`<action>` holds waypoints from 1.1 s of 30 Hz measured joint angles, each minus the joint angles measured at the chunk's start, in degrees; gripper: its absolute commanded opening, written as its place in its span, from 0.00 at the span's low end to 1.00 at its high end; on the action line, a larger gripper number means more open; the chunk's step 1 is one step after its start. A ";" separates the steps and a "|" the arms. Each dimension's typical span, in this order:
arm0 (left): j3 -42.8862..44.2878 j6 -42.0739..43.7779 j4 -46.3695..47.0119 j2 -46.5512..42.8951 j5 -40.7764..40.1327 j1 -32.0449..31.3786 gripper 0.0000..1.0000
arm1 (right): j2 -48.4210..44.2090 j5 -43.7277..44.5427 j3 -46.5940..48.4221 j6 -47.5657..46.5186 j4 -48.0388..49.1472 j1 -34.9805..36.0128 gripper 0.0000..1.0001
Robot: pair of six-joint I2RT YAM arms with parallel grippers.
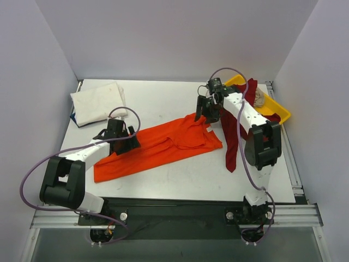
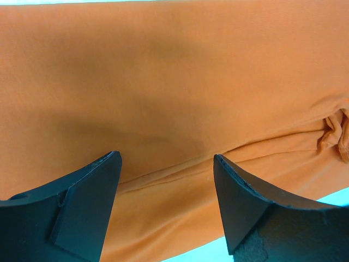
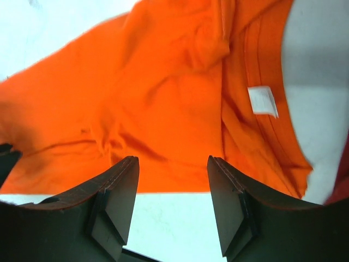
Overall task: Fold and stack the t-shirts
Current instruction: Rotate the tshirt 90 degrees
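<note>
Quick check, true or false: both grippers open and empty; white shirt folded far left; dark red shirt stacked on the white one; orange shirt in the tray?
1. The left gripper and the right gripper are open, holding nothing: true.
2. The white t-shirt lies folded at far left: true.
3. The dark red t-shirt is stacked on the white one: false; it trails from the yellow tray onto the table.
4. The orange t-shirt is in the tray: false; it lies spread on the table.

A white worktop (image 1: 163, 101) is enclosed left, right and far by plain pale walls (image 1: 174, 38). Even light is cast.
</note>
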 measured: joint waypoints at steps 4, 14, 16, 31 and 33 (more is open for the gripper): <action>-1.51 0.00 1.16 0.17 0.37 0.22 0.79 | -5.09 0.33 -6.71 -0.13 0.87 0.02 0.54; -5.70 -1.14 6.05 -2.58 1.20 0.33 0.79 | -6.23 0.92 -22.69 1.66 3.41 0.09 0.53; -6.43 -1.70 6.62 -3.17 1.55 0.31 0.79 | -5.60 1.36 -22.69 2.08 4.55 -0.11 0.53; -8.28 -3.91 7.39 -4.72 6.27 -1.88 0.78 | 9.01 0.66 -3.93 3.74 3.08 -4.48 0.53; -8.81 -4.87 6.45 -5.68 6.62 -2.25 0.79 | 11.21 0.42 -0.31 4.02 2.80 -4.66 0.53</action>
